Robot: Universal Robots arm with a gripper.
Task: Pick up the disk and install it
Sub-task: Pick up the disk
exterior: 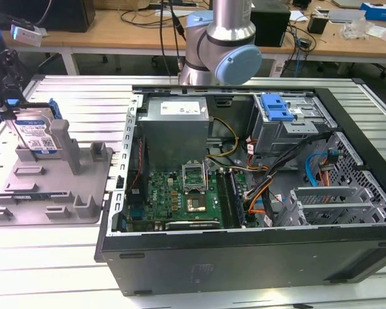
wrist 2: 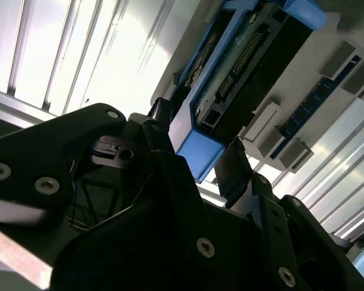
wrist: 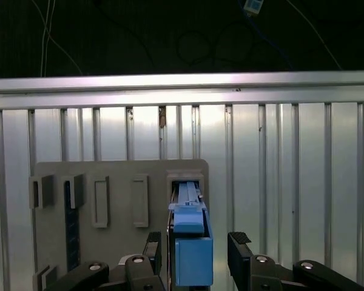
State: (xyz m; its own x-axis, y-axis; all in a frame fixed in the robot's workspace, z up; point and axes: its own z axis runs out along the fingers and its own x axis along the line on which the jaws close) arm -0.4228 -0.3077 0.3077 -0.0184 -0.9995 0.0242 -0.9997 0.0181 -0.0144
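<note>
The exterior view shows my gripper (exterior: 11, 106) pointing down over the grey holder (exterior: 83, 187) at that view's left, beside the open computer case (exterior: 244, 264). The disk (exterior: 36, 134) stands on edge in the holder's slot, its long axis upright as far as I can judge. The first wrist view adds the grip: both fingers (wrist: 239, 248) flank the blue frame with gaps, released.

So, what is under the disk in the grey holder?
The disk stands upright in a slot of the grey holder, which lies on the metal table. The slot walls cover the disk's lower edge, so the slot's floor cannot be seen.
</note>
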